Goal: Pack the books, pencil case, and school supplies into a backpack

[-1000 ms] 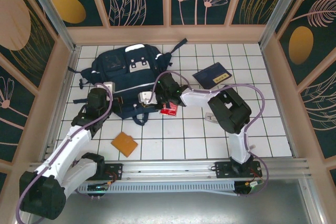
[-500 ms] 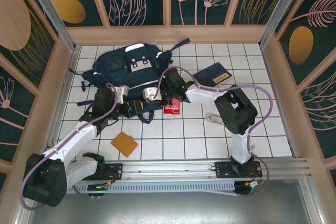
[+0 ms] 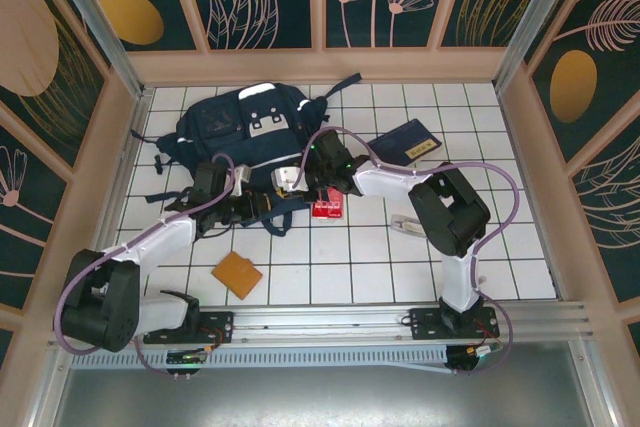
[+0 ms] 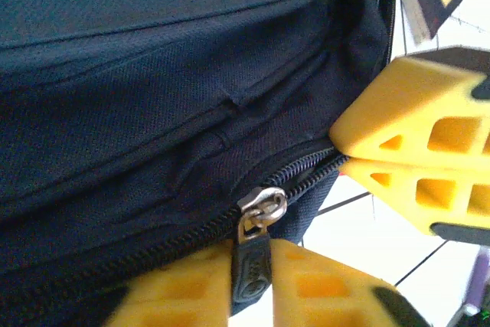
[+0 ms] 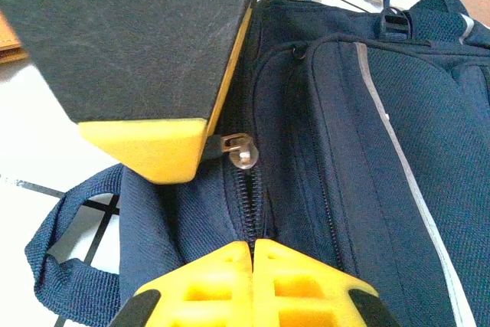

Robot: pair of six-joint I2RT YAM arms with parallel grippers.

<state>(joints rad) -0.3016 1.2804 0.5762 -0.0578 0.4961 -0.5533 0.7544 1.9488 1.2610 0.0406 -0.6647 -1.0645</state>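
The navy backpack (image 3: 245, 132) lies at the back left of the tiled floor. My left gripper (image 4: 253, 254) is shut on the black zipper pull (image 4: 251, 269) at the bag's near edge, below the silver slider (image 4: 264, 204). In the top view the left gripper (image 3: 258, 209) sits close beside the right gripper (image 3: 283, 193). My right gripper (image 5: 253, 249) is shut on the backpack's zipper seam (image 5: 246, 204), just short of the slider (image 5: 243, 151). The navy book (image 3: 405, 142) lies right of the bag. A red rectangle (image 3: 323, 209), an orange pad (image 3: 237, 274) and a pale slim piece (image 3: 405, 222) lie loose.
Black straps (image 3: 165, 192) trail off the bag's left side, and a navy loop (image 5: 73, 258) hangs at its near edge. Wooden walls (image 3: 320, 65) box in the floor on three sides. The arm bases stand on the rail (image 3: 330, 325) at the near edge.
The left arm swung right along the bag's near edge, up to the right gripper. The backpack shifted slightly a second ago. The right arm has held still over the last half second.
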